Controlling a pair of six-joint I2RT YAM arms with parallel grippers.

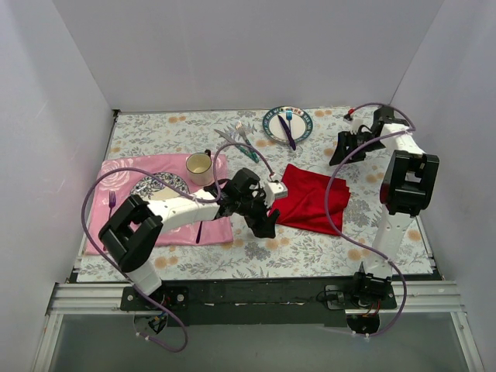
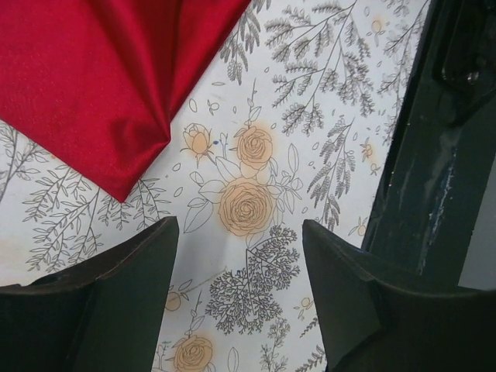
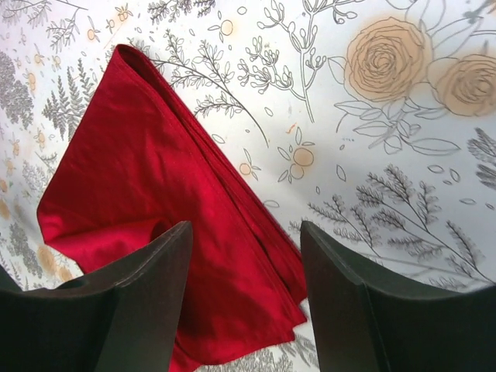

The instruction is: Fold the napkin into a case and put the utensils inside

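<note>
- Pink placemat (image 1: 116,177) by the left edge of the surface (image 1: 310,249), with a cup (image 1: 199,165) at its far right corner; neither belongs to the job.
- Left pincer (image 2: 238,226): its jaws are spread with nothing between them. It hangs low over bare floral cloth, just off the near-left corner of the napkin.
- The utensils (image 1: 243,143), a slim silver fork and knife with teal-green handles, lie side by side towards the far edge, about mid-width and well apart from the napkin. They look stiff, thin and flat on the cloth, so I'd expect them to be awkward to get under. The thicker handle end seems the better place to pinch.
- The napkin (image 1: 310,198) lies right of centre, between the two arms. It is bright red with a slight sheen and already folded into several layers, one corner coming to a neat point.
- It looks light, limp and rather slick, so I'd guess the layers slide over each other. A corner or the stacked edge, with every layer pinched together, seems the safest hold.
- Right pincer (image 3: 244,229): its jaws are spread and hold nothing. It is raised near the far right corner, looking down on the napkin's layered edge.
</note>
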